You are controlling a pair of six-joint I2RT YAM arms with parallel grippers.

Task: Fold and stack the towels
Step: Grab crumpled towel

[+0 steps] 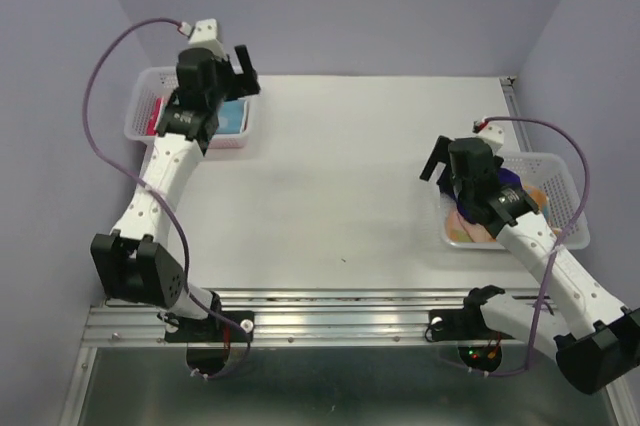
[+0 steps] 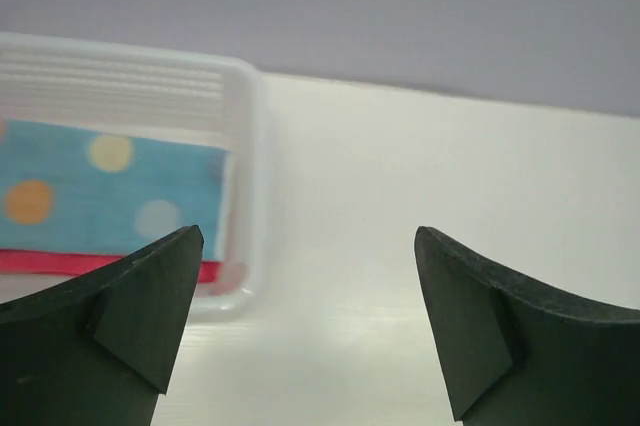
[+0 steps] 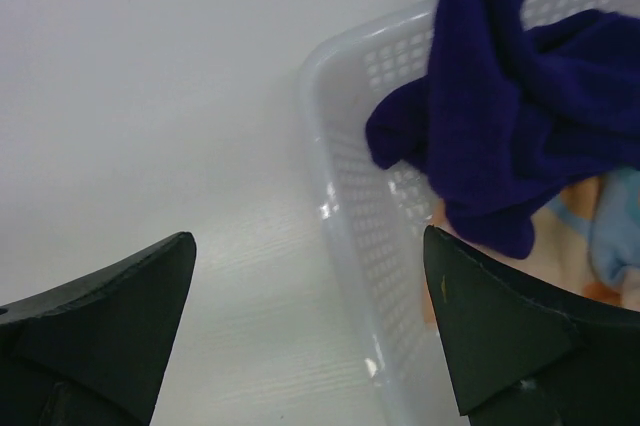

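Two empty, wide-open hands: left hand (image 2: 310,246) beside the stacked dotted towel (image 2: 100,186), so next I send right hand (image 3: 310,246) for the purple towel (image 3: 510,126).

A soft folded light blue towel (image 2: 100,186) is printed with round dots of pale yellow, orange and pale grey-blue. A plain magenta-pink towel (image 2: 50,262) shows as a bright band along its edge. Both are framed by a white mesh plastic basket (image 2: 245,146). A crumpled plain dark purple towel (image 3: 520,116) is set off against a second white perforated basket (image 3: 350,206), in which peach-orange cloth (image 1: 472,231) and light blue cloth (image 3: 615,231) are glimpsed. The flat table top (image 1: 340,176) is white.
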